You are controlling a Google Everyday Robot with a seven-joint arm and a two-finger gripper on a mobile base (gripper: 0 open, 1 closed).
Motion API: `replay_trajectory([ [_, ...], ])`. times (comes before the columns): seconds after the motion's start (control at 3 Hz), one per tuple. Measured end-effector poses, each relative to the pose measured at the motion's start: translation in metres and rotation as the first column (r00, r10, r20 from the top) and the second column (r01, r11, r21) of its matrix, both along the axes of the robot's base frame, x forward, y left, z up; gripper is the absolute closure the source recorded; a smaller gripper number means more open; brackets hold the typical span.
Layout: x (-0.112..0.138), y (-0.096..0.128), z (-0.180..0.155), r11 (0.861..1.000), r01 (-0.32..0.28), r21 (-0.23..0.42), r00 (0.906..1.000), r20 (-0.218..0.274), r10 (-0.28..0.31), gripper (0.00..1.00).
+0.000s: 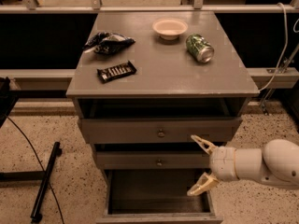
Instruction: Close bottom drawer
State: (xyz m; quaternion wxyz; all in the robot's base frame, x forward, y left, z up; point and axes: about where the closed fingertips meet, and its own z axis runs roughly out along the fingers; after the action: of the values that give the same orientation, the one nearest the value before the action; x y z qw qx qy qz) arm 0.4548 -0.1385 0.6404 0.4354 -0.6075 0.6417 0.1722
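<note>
1. Bottom drawer, grey-brown wooden lowest tier, stands pulled out toward the camera.
2. White two-finger hand, spread wide, hangs over its right side, behind the front panel it must push.

No writing is readable, not on the green can, nor on the snack bar; the gripper, fingers apart, is above the bottom drawer, right side
</note>
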Motion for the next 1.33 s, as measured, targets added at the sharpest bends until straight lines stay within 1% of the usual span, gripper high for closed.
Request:
replay_trajectory([
  [0.33,0.006,0.011,-0.027,0.998,-0.053,0.021,0.9977,-0.042,0.054,0.0],
  [0.67,-0.009,0.032,-0.105,0.989,-0.122,0.088,0.9889,-0.074,0.128,0.0],
  [1.0,-0.033,0.04,-0.181,0.979,-0.168,0.118,0.9803,-0.084,0.179,0.0],
  [1.33,-0.056,0.04,-0.238,0.965,-0.235,0.117,0.9602,-0.126,0.249,0.0],
])
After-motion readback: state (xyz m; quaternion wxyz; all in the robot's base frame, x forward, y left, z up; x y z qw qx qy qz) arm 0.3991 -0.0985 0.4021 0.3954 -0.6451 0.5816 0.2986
